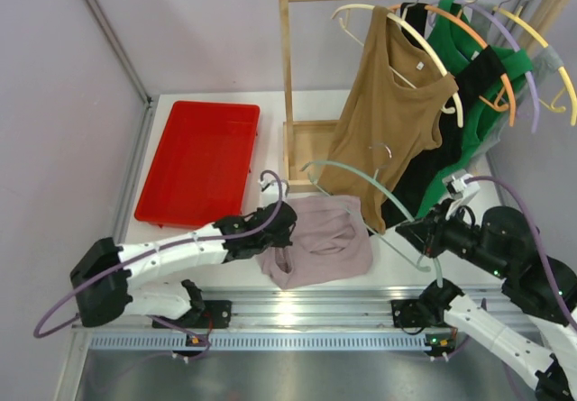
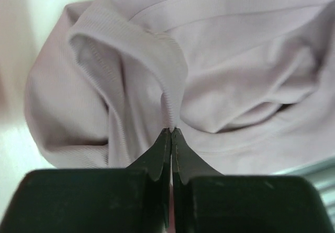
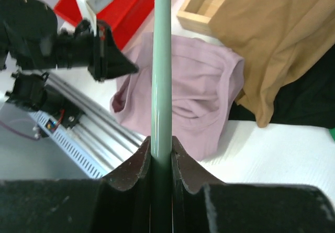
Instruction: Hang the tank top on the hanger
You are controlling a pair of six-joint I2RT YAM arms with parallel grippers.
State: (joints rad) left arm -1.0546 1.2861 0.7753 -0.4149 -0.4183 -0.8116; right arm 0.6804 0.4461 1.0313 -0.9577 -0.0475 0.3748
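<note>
Right of the red tray, the left gripper pinches a fold of the top while the right gripper clamps the hanger.

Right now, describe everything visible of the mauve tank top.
The tank top is a soft, pale pinkish-mauve, finely ribbed knit with stitched hem bands. It lies crumpled in a heap on the white table near the front edge, not yet on any hanger. The left gripper is shut on a raised fold of its edge. The mint hanger arcs over its far side; whether they touch cannot be told.
</note>
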